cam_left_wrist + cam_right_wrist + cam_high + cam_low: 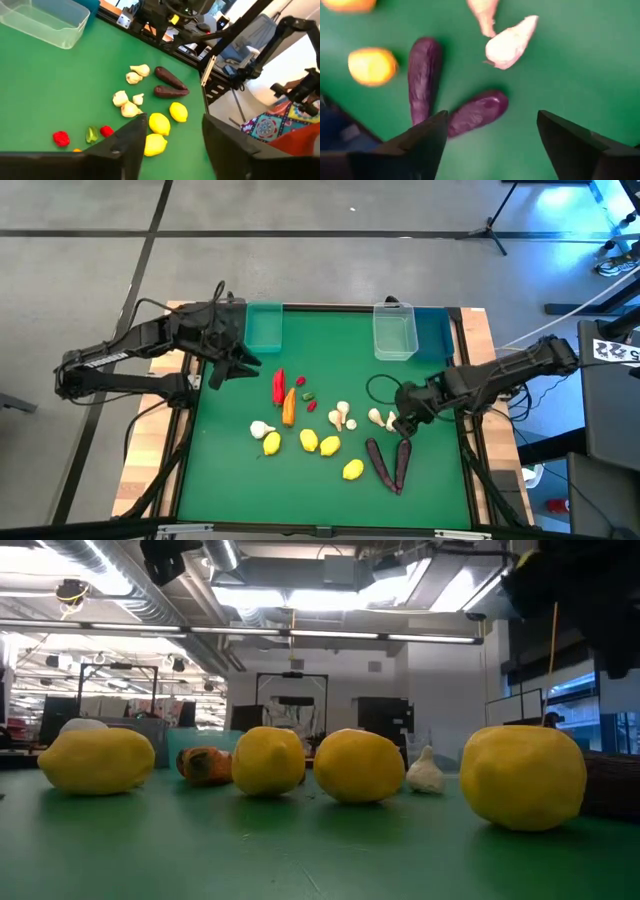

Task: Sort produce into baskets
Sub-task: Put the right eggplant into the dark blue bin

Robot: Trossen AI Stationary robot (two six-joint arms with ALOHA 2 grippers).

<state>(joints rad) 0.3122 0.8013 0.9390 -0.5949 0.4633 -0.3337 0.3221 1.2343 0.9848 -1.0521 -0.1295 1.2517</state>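
Observation:
The produce lies on the green mat (225, 480): several lemons (309, 440), garlic bulbs (343, 416), a red pepper (278, 386), a carrot (289, 408), small berries (312, 406) and two purple eggplants (388, 463). The baskets stand along the far edge: teal (265, 328), clear (394, 336) and blue (436, 332). My right gripper (403, 425) hangs open, pointing down above the eggplants (475, 112) and a garlic bulb (510, 42). My left gripper (232, 368) is open in the air next to the teal basket, and in its own view (175, 142) nothing sits between its fingers.
The low view shows lemons (355, 765), the carrot (205, 765) and a garlic bulb (425, 772) resting on the mat. A black cable loop (382, 388) lies near my right arm. Bare mat stretches between the baskets and the produce.

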